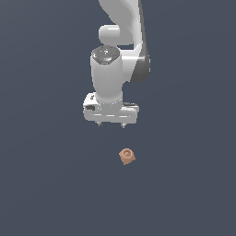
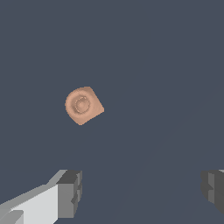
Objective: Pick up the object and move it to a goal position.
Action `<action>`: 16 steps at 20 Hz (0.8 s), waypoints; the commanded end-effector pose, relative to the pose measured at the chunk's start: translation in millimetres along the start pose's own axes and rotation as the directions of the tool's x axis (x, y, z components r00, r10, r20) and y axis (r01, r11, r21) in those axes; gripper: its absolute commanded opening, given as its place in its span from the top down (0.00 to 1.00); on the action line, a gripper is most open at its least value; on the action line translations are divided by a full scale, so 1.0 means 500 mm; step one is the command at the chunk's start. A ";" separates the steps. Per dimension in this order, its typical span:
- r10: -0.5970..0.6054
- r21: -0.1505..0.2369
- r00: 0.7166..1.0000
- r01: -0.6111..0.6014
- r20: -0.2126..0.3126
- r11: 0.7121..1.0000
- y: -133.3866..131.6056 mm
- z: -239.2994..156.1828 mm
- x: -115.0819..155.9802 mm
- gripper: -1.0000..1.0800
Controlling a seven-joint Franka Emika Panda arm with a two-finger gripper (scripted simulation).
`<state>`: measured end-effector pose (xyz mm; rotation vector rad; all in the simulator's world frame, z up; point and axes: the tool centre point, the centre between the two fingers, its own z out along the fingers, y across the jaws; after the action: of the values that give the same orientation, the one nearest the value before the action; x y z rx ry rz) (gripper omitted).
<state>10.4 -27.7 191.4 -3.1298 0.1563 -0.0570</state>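
Exterior view: the gripper [image 1: 111, 124] hangs above the dark surface [image 1: 41, 184] with its fingers spread apart and nothing between them; the object [image 1: 126, 156] lies on the surface below it, apart from both fingertips. Wrist view: the object [image 2: 83, 105] shows its ring-like knob toward the camera, clear of the two dark finger pads [image 2: 70, 192]
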 end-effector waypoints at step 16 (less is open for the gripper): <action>-0.036 0.009 0.999 0.036 0.002 0.999 -0.016 0.012 -0.003 0.04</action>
<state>9.7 -19.6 185.7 -3.1236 0.1021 -0.0541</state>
